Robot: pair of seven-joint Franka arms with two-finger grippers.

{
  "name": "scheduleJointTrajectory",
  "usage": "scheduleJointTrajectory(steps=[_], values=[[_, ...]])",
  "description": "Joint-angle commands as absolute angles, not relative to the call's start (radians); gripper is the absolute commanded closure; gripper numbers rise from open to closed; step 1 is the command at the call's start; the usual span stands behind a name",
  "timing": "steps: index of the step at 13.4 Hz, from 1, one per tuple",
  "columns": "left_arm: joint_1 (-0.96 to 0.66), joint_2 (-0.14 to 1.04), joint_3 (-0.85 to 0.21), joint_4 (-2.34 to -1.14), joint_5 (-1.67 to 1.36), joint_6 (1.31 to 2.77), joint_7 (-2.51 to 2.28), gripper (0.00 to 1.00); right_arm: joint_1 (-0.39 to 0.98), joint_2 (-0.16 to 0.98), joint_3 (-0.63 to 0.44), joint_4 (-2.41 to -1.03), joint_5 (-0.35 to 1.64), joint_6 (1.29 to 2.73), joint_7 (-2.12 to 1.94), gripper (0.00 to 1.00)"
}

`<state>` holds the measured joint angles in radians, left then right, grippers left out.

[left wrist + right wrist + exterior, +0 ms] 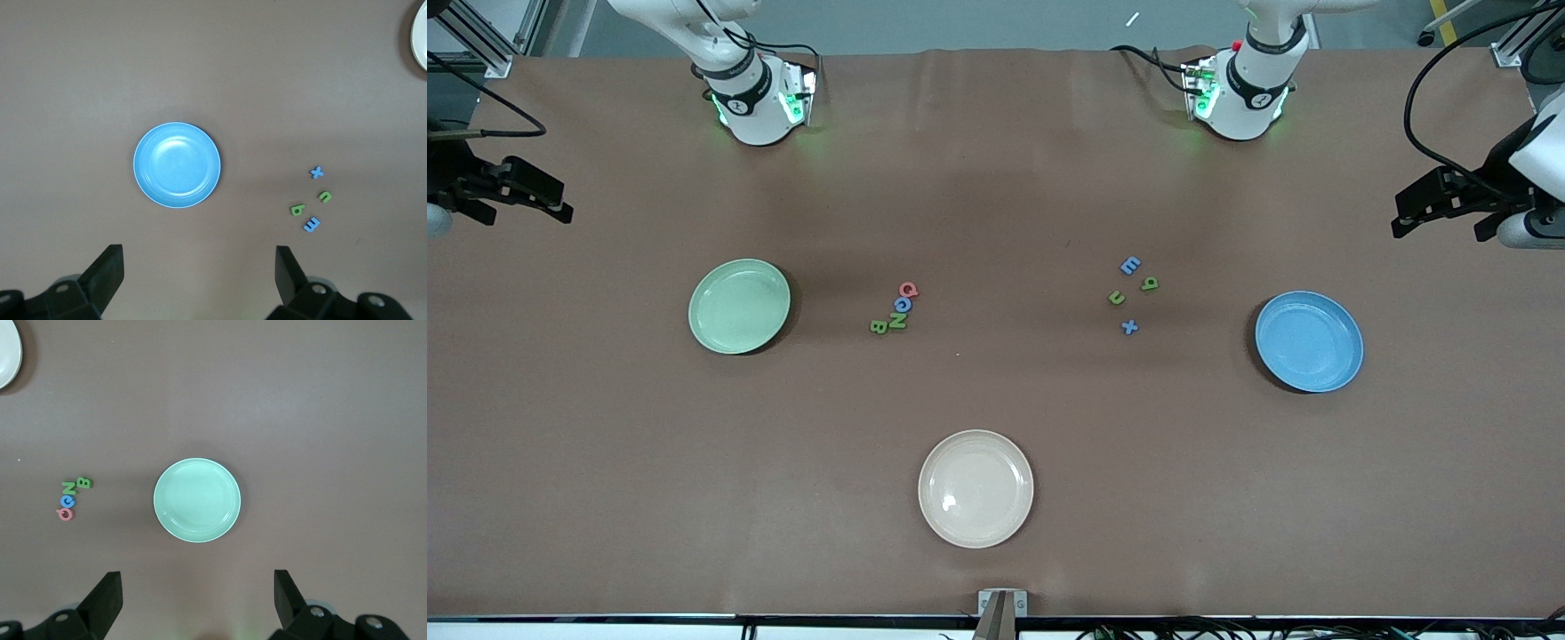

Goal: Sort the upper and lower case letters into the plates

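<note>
Letters lie in two groups (894, 308) (1133, 293) on the counter (996, 400) between mint plate (739, 306) and blue plate (1309, 341), while left gripper (1440, 203) and right gripper (520, 191) wait open at the counter ends.

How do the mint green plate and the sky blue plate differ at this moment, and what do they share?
The mint green plate lies toward the right arm's end of the table; the sky blue plate lies toward the left arm's end. The green plate has a tight row of four letters beside it; the blue plate has four loosely scattered ones. The blue plate lies slightly nearer the front camera. Both are round, shallow, similar in size, and hold nothing.
</note>
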<state>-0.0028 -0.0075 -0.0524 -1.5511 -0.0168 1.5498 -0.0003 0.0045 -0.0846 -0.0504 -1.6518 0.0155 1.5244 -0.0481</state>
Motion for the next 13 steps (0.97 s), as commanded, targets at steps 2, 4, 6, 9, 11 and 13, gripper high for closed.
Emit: scheduleJointTrajectory(steps=[2, 4, 6, 9, 11, 13], values=[[-0.008, -0.006, -0.045, -1.540, -0.028, 1.551, 0.000, 0.00, -0.005, -0.143, -0.046, -1.723, 0.026, 1.551, -0.044, 0.00], [-0.008, -0.006, -0.044, -1.536, -0.026, 1.551, 0.002, 0.00, -0.005, -0.155, -0.046, -1.738, 0.026, 1.562, -0.044, 0.00], [-0.011, 0.011, -0.046, -1.534, -0.034, 1.551, -0.005, 0.00, -0.005, -0.155, -0.046, -1.738, 0.025, 1.562, -0.049, 0.00], [-0.024, 0.037, -0.055, -1.548, -0.055, 1.572, -0.008, 0.00, -0.005, -0.153, -0.046, -1.736, 0.014, 1.560, -0.055, 0.00], [-0.034, 0.075, -0.075, -1.549, -0.074, 1.581, -0.075, 0.00, -0.005, -0.153, -0.046, -1.736, 0.012, 1.560, -0.057, 0.00], [-0.047, 0.097, -0.110, -1.574, -0.075, 1.635, -0.173, 0.00, -0.003, -0.153, -0.045, -1.736, 0.011, 1.560, -0.057, 0.00]])
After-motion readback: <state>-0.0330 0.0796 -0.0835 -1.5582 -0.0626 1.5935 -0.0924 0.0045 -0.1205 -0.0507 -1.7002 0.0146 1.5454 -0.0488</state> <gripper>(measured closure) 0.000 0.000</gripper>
